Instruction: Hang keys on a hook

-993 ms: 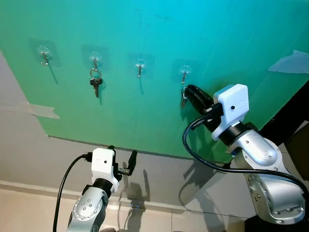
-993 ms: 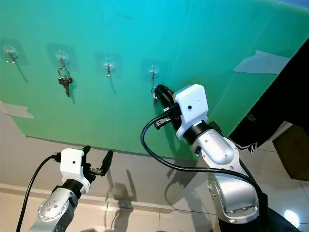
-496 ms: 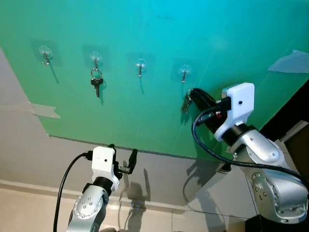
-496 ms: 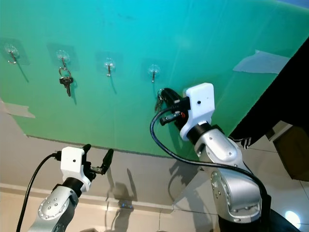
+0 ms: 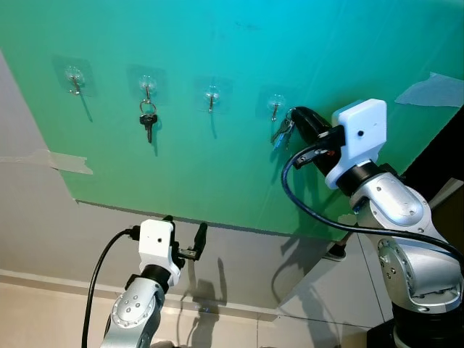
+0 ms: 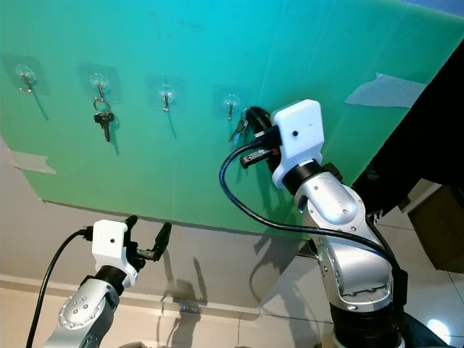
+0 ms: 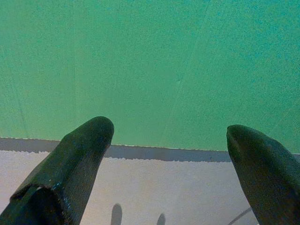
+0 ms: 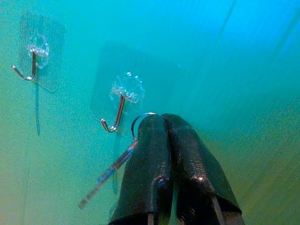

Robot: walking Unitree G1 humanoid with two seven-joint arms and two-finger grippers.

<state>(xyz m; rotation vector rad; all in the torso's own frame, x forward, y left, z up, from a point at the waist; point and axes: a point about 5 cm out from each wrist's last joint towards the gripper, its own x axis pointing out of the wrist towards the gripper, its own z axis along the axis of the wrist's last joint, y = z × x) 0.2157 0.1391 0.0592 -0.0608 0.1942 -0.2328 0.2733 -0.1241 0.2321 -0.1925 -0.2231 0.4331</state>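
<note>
Green board (image 5: 217,174) covered most of the wall, its lower edge meeting pale grey wall above a tiled floor, with strips of tape at its left and right edges. Four clear adhesive hooks ran in a row near the board's top edge; the second hook from the left (image 5: 147,89) carried a hanging key (image 5: 148,123). The right gripper (image 5: 299,119) was raised to the rightmost hook (image 5: 275,107), its two black fingers pressed together on the ring of the keys (image 5: 281,133), which dangled just below and beside that hook. From the right wrist camera, the key ring (image 8: 140,123) sat close beside the hook's metal tip (image 8: 108,126) without clearly being over it, and a key blade (image 8: 105,178) slanted down from the ring. The left gripper (image 5: 184,241) hovered low near the board's bottom edge, its fingers (image 7: 75,164) spread wide apart and grasping nothing.
</note>
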